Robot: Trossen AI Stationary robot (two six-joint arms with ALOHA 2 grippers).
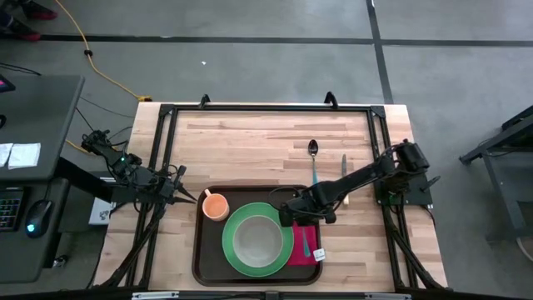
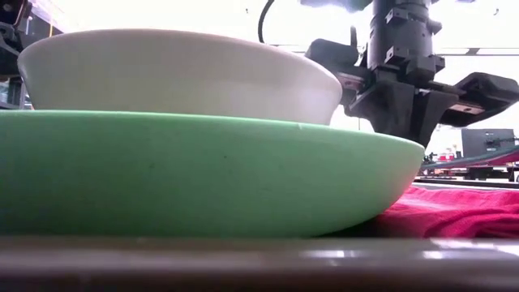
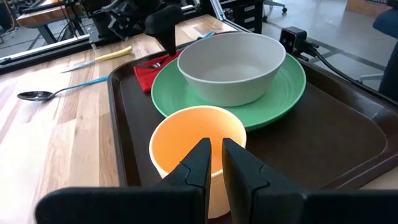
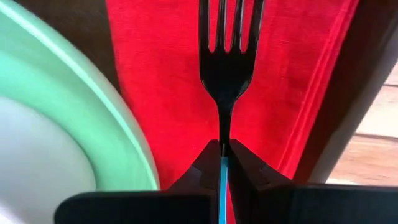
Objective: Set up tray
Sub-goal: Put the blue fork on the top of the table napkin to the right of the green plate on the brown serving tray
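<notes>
The dark brown tray (image 1: 202, 250) carries a green plate (image 1: 287, 250) with a white bowl (image 1: 256, 240) in it, an orange cup (image 1: 215, 205) and a red napkin (image 1: 298, 250). A fork (image 4: 227, 62) with a blue handle (image 1: 306, 243) is over the napkin (image 4: 168, 93), beside the plate (image 4: 74, 112). My right gripper (image 4: 222, 146) is shut on the fork. My left gripper (image 3: 214, 158) is at the cup's (image 3: 186, 130) left side, its fingers shut to a narrow slit. My right gripper pinches the fork between its two fingers at the neck (image 4: 224, 127), where the metal meets the blue handle. The fingers come from above, along the fork, with the tines reaching out past them over the napkin. Whether the fork rests on the napkin does not show. My left gripper: whether its fingertips touch the cup cannot be told.
On the bare wood beyond the tray lie a spoon (image 1: 313, 154) with a blue handle and a knife (image 3: 106, 56) with a yellow handle. In the low view the plate (image 2: 203, 170) and bowl (image 2: 178, 73) fill the picture, with the napkin (image 2: 454, 215) to their right.
</notes>
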